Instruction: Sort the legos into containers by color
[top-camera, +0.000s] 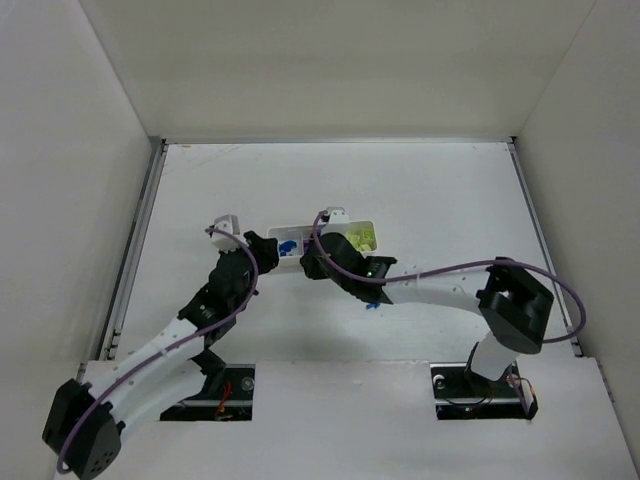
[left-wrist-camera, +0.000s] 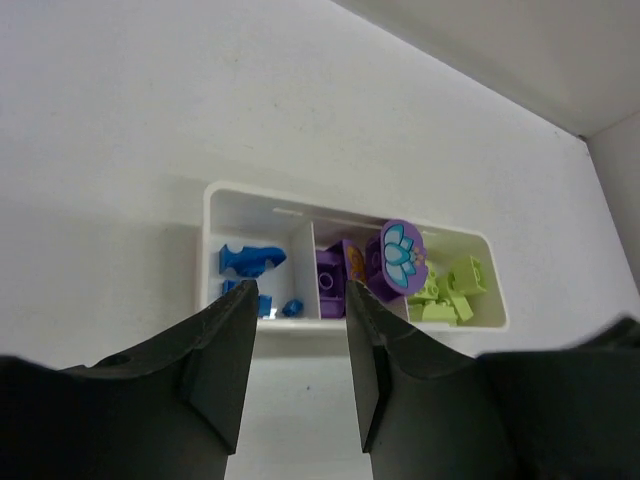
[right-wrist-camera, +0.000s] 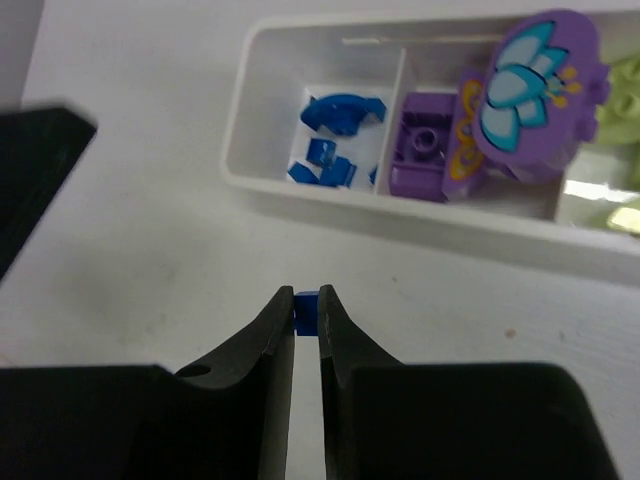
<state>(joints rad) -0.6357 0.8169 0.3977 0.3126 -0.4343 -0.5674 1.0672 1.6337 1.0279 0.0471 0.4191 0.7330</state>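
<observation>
Right gripper (right-wrist-camera: 306, 312) is clamped on one tiny blue brick (right-wrist-camera: 308, 296), held just short of the white tray (right-wrist-camera: 330, 195). The tray's long axis runs left to right, with three compartments: blue pieces (right-wrist-camera: 343, 112) left, purple pieces (right-wrist-camera: 425, 145) middle, lime pieces (left-wrist-camera: 452, 290) right. Left gripper (left-wrist-camera: 298, 292) hangs near the tray, jaws apart and empty. A white table (top-camera: 450, 200) is enclosed by white walls (top-camera: 330, 60) on three sides.

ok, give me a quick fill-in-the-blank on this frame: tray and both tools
1. The small brick pinched in the right tool is ____ in colour.
2. The white tray is divided into ____ compartments.
3. The bricks in the tray's middle compartment are ____.
4. The left tool has its jaws ____, with nothing between them.

Missing words: blue; three; purple; open
</observation>
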